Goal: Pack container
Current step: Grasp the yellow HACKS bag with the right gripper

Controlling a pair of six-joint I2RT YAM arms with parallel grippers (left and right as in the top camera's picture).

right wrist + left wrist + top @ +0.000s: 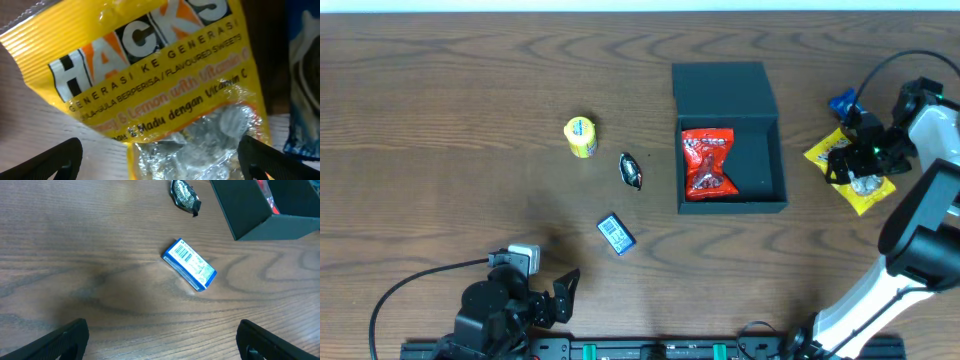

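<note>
The dark teal container (777, 150) stands open at centre right, its lid (720, 88) laid back behind it. A red snack packet (708, 163) lies inside. My right gripper (853, 172) is open right over a yellow Hacks sweet packet (836, 150), its fingers either side of the packet's clear end (200, 145). My left gripper (563, 295) is open and empty near the front edge. A small blue box (615, 234) lies ahead of it, also in the left wrist view (190, 264). A corner of the container (260, 220) shows there too.
A yellow round packet (580, 137) and a dark silver wrapped sweet (631, 170) lie left of the container; the sweet also shows in the left wrist view (184, 195). A blue packet (841, 102) lies behind the yellow packet, and at the right edge of the right wrist view (302, 75).
</note>
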